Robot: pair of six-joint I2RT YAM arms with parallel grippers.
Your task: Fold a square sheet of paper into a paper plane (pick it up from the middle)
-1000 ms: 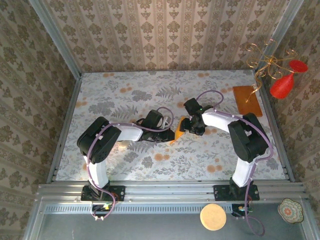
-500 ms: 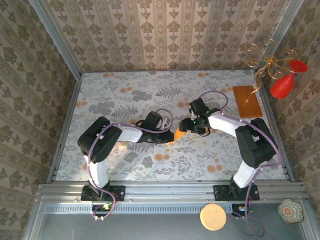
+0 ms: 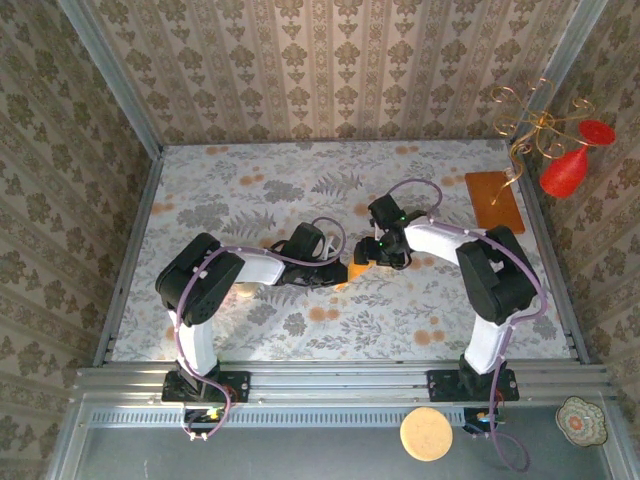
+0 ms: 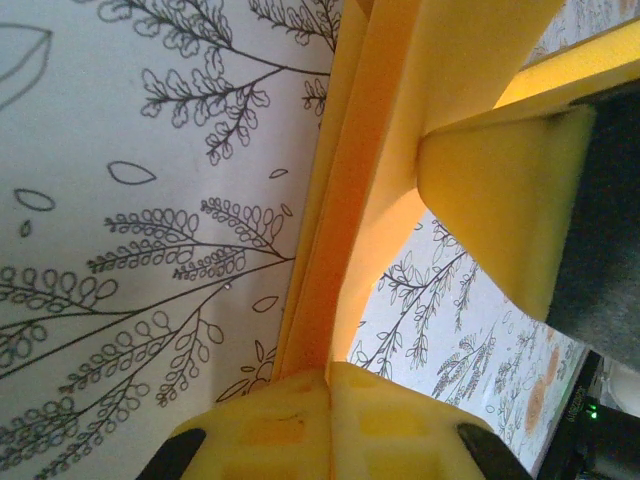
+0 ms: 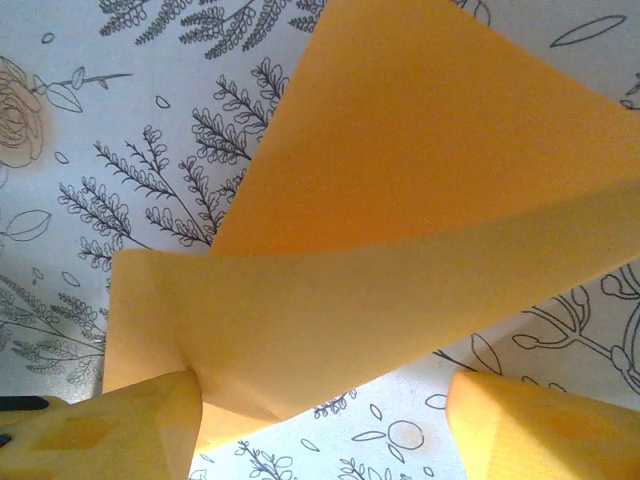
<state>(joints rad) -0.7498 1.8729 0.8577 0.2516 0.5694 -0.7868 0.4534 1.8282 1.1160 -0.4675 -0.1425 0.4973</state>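
Pinching one end of the folded square sheet of paper [image 4: 345,200], the left gripper [image 4: 328,400] is clamping shut on its creased layers. The sheet's long axis is running straight out from those fingertips toward the right gripper [image 5: 320,425], near the middle of the table [image 3: 250,190]. The right gripper is standing open, its pads [image 5: 110,430] straddling the loose flap without closing on it. Being nearer that free end, the right arm is looking better placed for the next crease.

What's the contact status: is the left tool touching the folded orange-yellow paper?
Touching. The left wrist view shows the left tool shut, its yellow pads pressed together with the folded paper pinched in the seam between them.
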